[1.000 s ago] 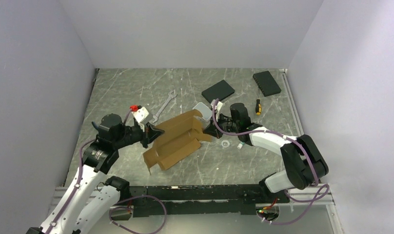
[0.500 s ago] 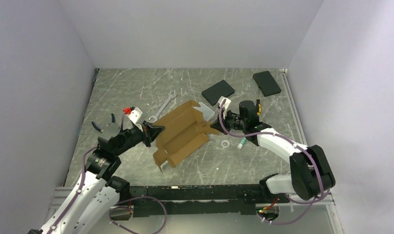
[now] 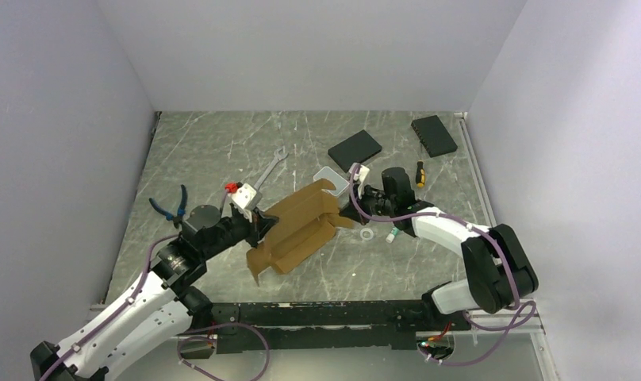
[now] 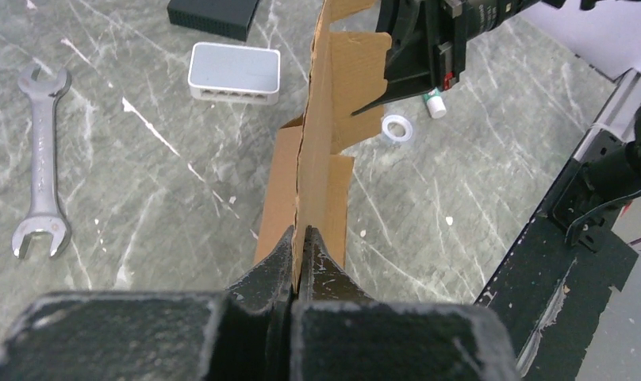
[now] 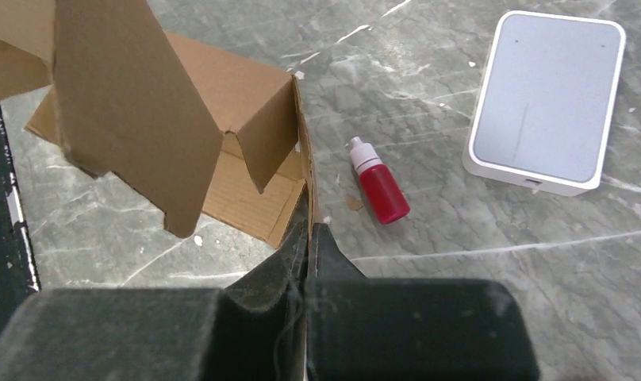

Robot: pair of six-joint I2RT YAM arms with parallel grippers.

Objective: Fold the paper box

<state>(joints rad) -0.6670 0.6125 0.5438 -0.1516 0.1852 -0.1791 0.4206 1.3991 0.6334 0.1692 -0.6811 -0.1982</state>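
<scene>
The plain brown corrugated-cardboard paper box [image 3: 297, 230] is matt, with raw fibrous cut edges (clearest at the centre of the left wrist view). The grey marbled desk [image 3: 214, 151] is smooth and faintly sheeny, with white scratches. At the left of that view, the silver open-ended wrench [image 4: 41, 163] is dull brushed metal. The small white rectangular case [image 4: 234, 73] is smooth satin plastic, and the small red dropper bottle [image 5: 381, 190] is glossy plastic.

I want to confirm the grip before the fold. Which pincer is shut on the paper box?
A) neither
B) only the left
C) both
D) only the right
C: the wrist views show the left pincer and the right pincer each shut on a cardboard edge of the paper box.
</scene>
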